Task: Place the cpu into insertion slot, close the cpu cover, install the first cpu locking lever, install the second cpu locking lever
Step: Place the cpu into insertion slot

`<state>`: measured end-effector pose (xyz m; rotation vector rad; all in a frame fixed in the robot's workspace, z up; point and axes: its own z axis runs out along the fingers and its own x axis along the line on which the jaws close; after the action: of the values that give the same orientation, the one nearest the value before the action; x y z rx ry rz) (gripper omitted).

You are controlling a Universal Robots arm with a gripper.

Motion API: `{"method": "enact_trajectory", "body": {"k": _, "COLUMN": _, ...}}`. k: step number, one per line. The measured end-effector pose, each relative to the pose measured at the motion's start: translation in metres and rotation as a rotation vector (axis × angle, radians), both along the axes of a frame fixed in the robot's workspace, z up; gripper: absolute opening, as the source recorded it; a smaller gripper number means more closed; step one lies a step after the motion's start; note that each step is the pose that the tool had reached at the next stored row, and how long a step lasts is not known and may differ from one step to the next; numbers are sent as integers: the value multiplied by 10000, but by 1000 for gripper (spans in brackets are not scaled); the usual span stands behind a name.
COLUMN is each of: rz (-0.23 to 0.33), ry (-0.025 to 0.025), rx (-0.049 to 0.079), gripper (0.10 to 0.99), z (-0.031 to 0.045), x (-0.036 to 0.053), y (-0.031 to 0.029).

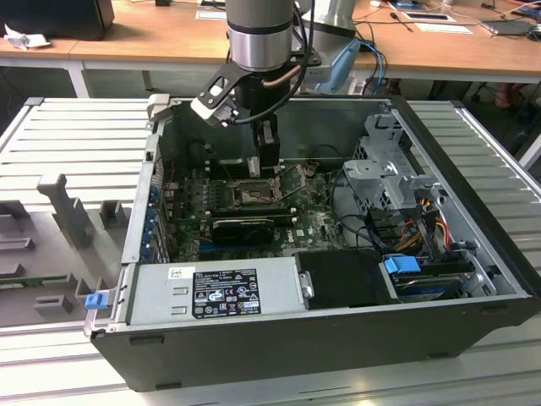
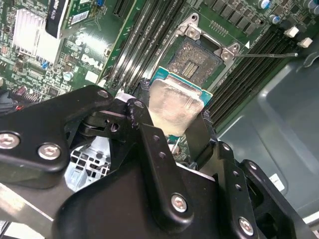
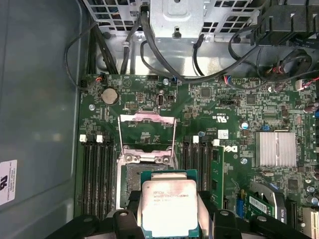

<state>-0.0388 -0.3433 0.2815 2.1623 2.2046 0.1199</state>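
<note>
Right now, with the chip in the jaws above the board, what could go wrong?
1. The cpu looks offset from the insertion slot; lowered so, it could land on the rim and damage the contacts.
2. The jaws grip only its edges, so it might slip or tilt.
3. The open cpu cover stands close and could be struck.

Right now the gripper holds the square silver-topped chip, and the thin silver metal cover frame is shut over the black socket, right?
No: the first wrist view shows the cover frame open and the socket bare. The gripper does hold the chip.
</note>
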Motion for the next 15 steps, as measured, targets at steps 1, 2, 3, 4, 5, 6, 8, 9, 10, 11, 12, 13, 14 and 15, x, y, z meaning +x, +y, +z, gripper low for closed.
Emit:
{"method": "enact_trajectory", "body": {"k": 1, "rz": 1, "ry": 0, "rx": -1, "gripper": 529, "z": -18, "x": -1, "y": 0}}
{"method": "enact_trajectory", "body": {"k": 2, "rz": -1, "ry": 1, "rx": -2, "gripper": 529, "z": -40, "x": -3, "y": 5}}
{"method": "enact_trajectory", "body": {"k": 3, "rz": -1, "ry": 2, "rx": -3, "gripper": 529, "z": -59, "x": -4, "y": 13}}
{"method": "enact_trajectory", "body": {"k": 4, "rz": -28, "ry": 1, "rx": -1, "gripper": 529, "z": -81, "x": -6, "y": 21}}
{"method": "enact_trajectory", "body": {"k": 5, "rz": -99, "ry": 1, "rx": -1, "gripper": 529, "z": -100, "x": -7, "y": 24}}
{"method": "enact_trajectory", "body": {"k": 6, "rz": -203, "ry": 1, "rx": 0, "gripper": 529, "z": -123, "x": -8, "y": 26}}
{"method": "enact_trajectory", "body": {"k": 8, "rz": -289, "ry": 1, "rx": -1, "gripper": 529, "z": -161, "x": -12, "y": 33}}
{"method": "enact_trajectory", "body": {"k": 9, "rz": -292, "ry": 1, "rx": -2, "gripper": 529, "z": -176, "x": -16, "y": 34}}
{"method": "enact_trajectory", "body": {"k": 10, "rz": -292, "ry": 1, "rx": -2, "gripper": 529, "z": -208, "x": -29, "y": 38}}
{"method": "enact_trajectory", "body": {"k": 11, "rz": -291, "ry": 0, "rx": 0, "gripper": 529, "z": -241, "x": -40, "y": 40}}
{"method": "enact_trajectory", "body": {"k": 12, "rz": -291, "ry": 0, "rx": -1, "gripper": 529, "z": -255, "x": -42, "y": 40}}
{"method": "enact_trajectory", "body": {"k": 13, "rz": -290, "ry": 2, "rx": -2, "gripper": 529, "z": -257, "x": -42, "y": 40}}
{"method": "enact_trajectory", "body": {"k": 14, "rz": -291, "ry": 2, "rx": -1, "gripper": 529, "z": -259, "x": -43, "y": 40}}
{"method": "enact_trajectory", "body": {"k": 15, "rz": -292, "ry": 1, "rx": 2, "gripper": 529, "z": -263, "x": -44, "y": 40}}
